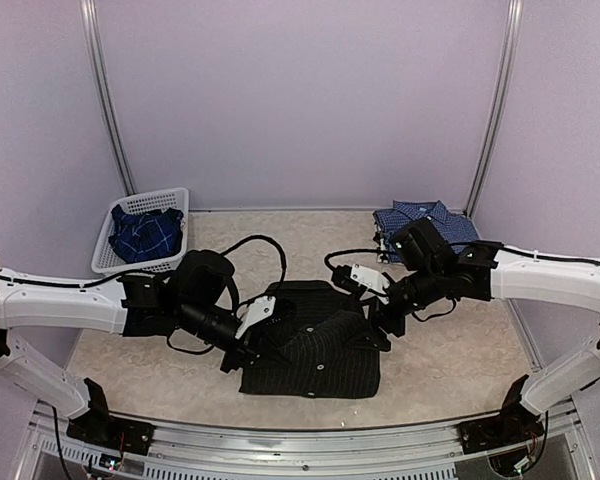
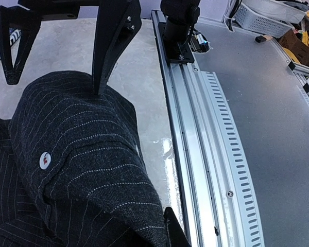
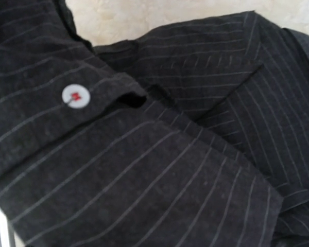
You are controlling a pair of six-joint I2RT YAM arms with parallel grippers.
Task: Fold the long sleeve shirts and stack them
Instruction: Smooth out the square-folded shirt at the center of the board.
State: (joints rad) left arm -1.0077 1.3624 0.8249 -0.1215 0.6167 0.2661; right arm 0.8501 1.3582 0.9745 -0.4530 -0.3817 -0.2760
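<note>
The black pinstriped shirt (image 1: 315, 350) lies partly folded at the table's middle, and it fills the right wrist view (image 3: 159, 154). My left gripper (image 1: 242, 352) is at its left edge, shut on a raised fold of the cloth (image 2: 87, 154); one fingertip (image 2: 177, 230) shows under the fold. My right gripper (image 1: 380, 325) is at the shirt's right side. In the left wrist view it (image 2: 54, 85) stands open, tips down in the air by the cloth. A blue-and-white checked shirt (image 1: 425, 222) lies folded at the back right. A darker blue plaid shirt (image 1: 147, 234) sits in the basket.
A white lattice basket (image 1: 108, 240) stands at the back left. Black cables (image 1: 265, 245) loop over the table behind the black shirt. A metal rail (image 2: 195, 144) runs along the near table edge, with the right arm's base (image 2: 177, 36) bolted to it.
</note>
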